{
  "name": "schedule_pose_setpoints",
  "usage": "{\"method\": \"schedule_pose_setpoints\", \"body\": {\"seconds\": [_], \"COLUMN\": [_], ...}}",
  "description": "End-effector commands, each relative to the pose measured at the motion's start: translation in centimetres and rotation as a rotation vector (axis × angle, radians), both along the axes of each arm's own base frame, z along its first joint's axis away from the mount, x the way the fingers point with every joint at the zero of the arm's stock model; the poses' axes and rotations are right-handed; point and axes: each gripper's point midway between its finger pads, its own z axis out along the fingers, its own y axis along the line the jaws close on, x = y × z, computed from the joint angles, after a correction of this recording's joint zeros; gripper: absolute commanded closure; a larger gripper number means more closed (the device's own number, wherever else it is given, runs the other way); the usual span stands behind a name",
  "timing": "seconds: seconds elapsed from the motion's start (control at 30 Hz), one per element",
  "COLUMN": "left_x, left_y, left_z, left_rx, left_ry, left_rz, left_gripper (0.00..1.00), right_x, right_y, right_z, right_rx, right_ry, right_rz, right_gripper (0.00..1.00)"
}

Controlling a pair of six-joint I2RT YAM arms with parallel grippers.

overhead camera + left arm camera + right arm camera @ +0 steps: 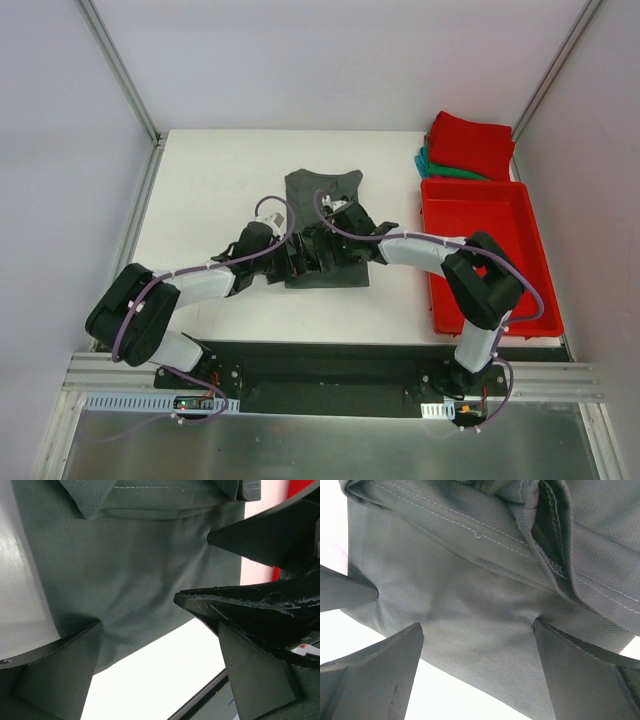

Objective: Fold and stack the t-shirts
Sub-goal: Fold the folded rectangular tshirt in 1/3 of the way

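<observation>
Tabletop (210,180) bears grey t-shirt (325,195) beneath left gripper (160,625) and right gripper (477,624), both wide.

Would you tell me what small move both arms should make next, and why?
Probably keep both jaws open and slide the t-shirt over the table to turn it: the left gripper and right gripper stand open, pressing down on the near edge of the charcoal t-shirt, with nothing pinched yet.

charcoal t-shirt (322,190), red t-shirt (470,143), teal t-shirt (438,168), red tray (480,240)
</observation>
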Motion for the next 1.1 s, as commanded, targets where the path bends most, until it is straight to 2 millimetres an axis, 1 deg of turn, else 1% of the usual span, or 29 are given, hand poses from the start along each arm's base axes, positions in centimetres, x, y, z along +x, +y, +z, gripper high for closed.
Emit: {"method": "schedule_pose_setpoints", "body": {"seconds": [0.0,0.07,0.17,0.33,0.43,0.5,0.53,0.6,0.67,0.77,0.83,0.87,0.93,1.0,1.07], "left_x": [-1.0,-1.4,-2.2,-3.2,-3.5,-3.7,-3.7,-3.6,-3.1,-2.0,-1.5,-1.5,-1.7,-2.2,-2.6], "left_y": [0.9,1.4,2.0,2.4,2.7,3.1,3.3,3.3,2.5,1.0,0.6,0.4,0.6,0.9,1.1], "left_z": [-3.8,-4.7,-5.6,-6.5,-6.9,-7.2,-7.3,-7.2,-6.6,-5.1,-4.6,-4.4,-4.7,-5.2,-5.6], "left_rx": [0.098,0.126,0.152,0.160,0.174,0.191,0.200,0.200,0.167,0.107,0.098,0.095,0.098,0.104,0.110], "left_ry": [0.080,0.108,0.134,0.175,0.184,0.190,0.191,0.188,0.165,0.107,0.084,0.080,0.085,0.100,0.111], "left_rz": [0.004,0.007,0.012,0.007,0.011,0.014,0.019,0.022,0.002,-0.038,-0.054,-0.065,-0.069,-0.064,-0.062], "left_gripper": [0.01,0.01,0.01,0.01,0.01,0.01,0.01,0.01,0.01,0.01,0.01,0.01,0.01,0.01,0.01], "right_x": [3.6,4.5,6.2,8.6,9.9,10.5,10.5,9.5,7.9,5.4,4.2,3.9,4.1,4.8,5.6], "right_y": [2.4,2.6,2.2,2.4,2.4,1.9,1.6,1.1,1.1,0.7,0.8,0.8,0.8,0.9,1.4], "right_z": [2.2,2.6,3.4,4.8,5.1,5.3,5.3,5.1,5.0,4.1,3.9,4.0,4.5,5.1,5.1], "right_rx": [0.094,0.110,0.110,0.114,0.118,0.108,0.101,0.089,0.118,0.145,0.174,0.187,0.199,0.202,0.211], "right_ry": [-0.070,-0.072,-0.091,-0.129,-0.133,-0.123,-0.115,-0.106,-0.076,-0.003,0.030,0.028,0.013,-0.013,-0.024], "right_rz": [-0.015,-0.016,-0.024,-0.005,-0.008,-0.023,-0.028,0.003,0.034,0.035,0.035,0.035,0.021,0.003,-0.014], "right_gripper": [0.04,0.04,0.04,0.04,0.04,0.04,0.04,0.04,0.04,0.04,0.04,0.04,0.04,0.04,0.04]}}
